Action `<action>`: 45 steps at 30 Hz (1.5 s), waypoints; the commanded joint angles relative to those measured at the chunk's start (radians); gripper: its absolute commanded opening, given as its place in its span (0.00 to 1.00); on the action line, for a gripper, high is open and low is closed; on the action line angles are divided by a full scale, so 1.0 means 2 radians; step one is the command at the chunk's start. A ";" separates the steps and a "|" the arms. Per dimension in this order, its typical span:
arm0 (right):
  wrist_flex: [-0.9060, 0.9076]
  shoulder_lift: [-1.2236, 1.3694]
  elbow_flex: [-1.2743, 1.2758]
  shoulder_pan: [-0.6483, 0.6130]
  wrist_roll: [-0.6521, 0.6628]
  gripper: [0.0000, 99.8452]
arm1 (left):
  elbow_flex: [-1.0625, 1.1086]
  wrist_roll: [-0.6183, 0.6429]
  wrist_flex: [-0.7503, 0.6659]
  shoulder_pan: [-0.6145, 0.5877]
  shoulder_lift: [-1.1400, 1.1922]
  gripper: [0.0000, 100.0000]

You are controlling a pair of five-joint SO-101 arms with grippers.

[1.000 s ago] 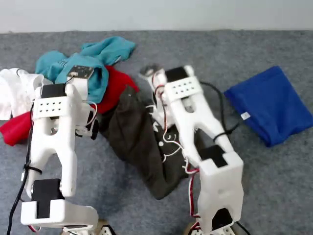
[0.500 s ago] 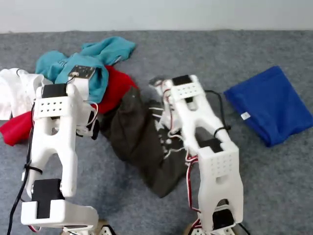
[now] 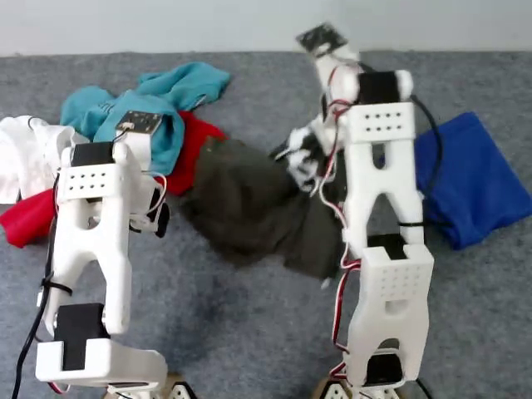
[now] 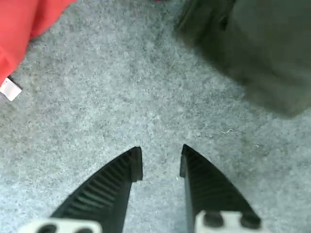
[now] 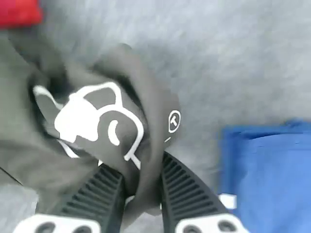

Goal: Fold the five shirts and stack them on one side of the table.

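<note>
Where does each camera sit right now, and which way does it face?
High view: fixed above the table, looking down at both arms and the shirts.
Left wrist view: on the left arm, looking down past the open left tool at bare table.
Right wrist view: on the right arm, facing the right tool, shut on the dark shirt.
Shared: all three show the dark shirt.

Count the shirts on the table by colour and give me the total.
white shirt: 1
teal shirt: 1
red shirt: 1
dark olive shirt: 1
blue shirt: 1
Total: 5
</note>
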 commanded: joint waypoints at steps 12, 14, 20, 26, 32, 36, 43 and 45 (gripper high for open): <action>-0.204 0.190 -0.056 0.007 0.004 0.14 | -0.002 0.002 0.002 0.035 -0.002 0.14; -0.170 0.195 -0.071 0.007 0.007 0.23 | -0.002 0.002 -0.001 0.068 -0.002 0.14; 0.042 0.166 -0.166 0.011 0.131 0.31 | 0.000 -0.030 -0.042 0.166 0.007 0.14; 0.040 0.086 -0.161 0.082 0.075 0.23 | 0.000 -0.031 -0.057 0.225 0.078 0.14; 0.040 0.017 -0.041 0.138 0.075 0.19 | 0.000 -0.051 -0.084 0.273 0.107 0.14; 0.039 -0.011 0.039 0.146 0.075 0.20 | -0.016 -0.076 -0.097 0.298 0.110 0.14; 0.039 -0.046 0.098 0.148 0.074 0.20 | -0.068 -0.075 -0.115 0.302 0.169 0.14; 0.039 -0.058 0.110 0.148 0.074 0.20 | -0.089 -0.075 -0.114 0.302 0.199 0.14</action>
